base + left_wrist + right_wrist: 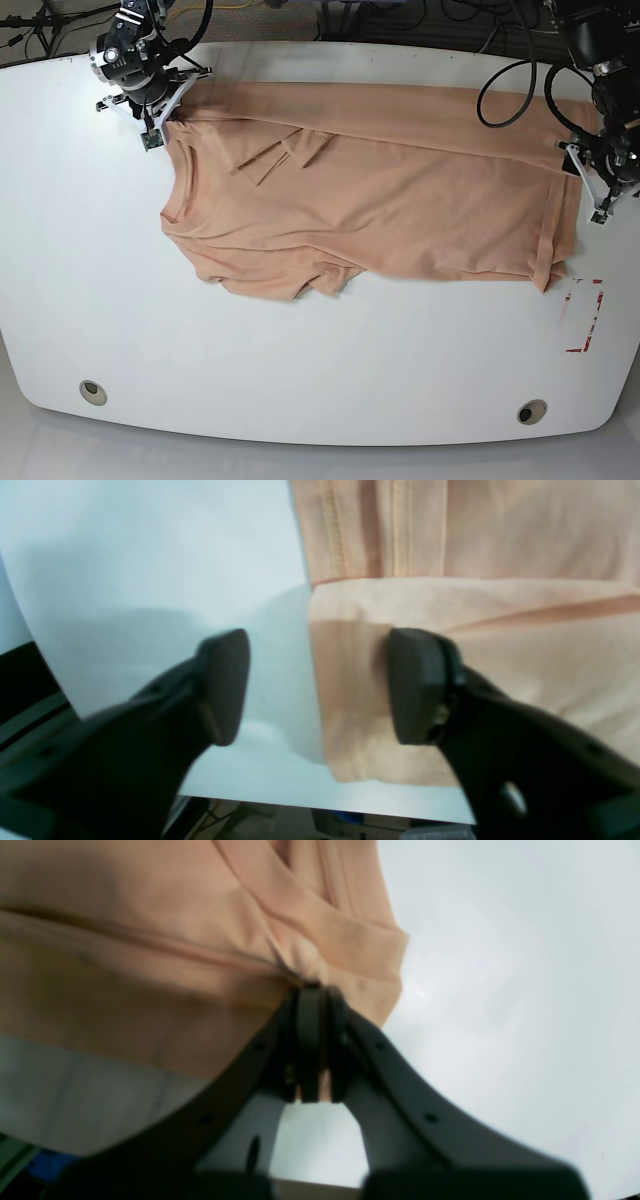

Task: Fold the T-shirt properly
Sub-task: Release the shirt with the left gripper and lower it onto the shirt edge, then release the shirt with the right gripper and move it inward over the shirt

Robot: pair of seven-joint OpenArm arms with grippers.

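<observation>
The peach T-shirt (380,200) lies spread along the far edge of the white surface (300,370). The right hand (311,990) is clenched on a bunched fold of the shirt. The left hand (317,685) is released, straddling the shirt's edge.

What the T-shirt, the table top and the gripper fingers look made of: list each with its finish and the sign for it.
T-shirt: soft knit, likely cotton, matte peach; it wrinkles, drapes, and shows stitched hems.
Table: smooth white board, possibly laminate, faintly glossy; it carries soft shadows.
Left gripper fingers: dark matte plastic or rubber, moulded; which of the two is unclear.
</observation>
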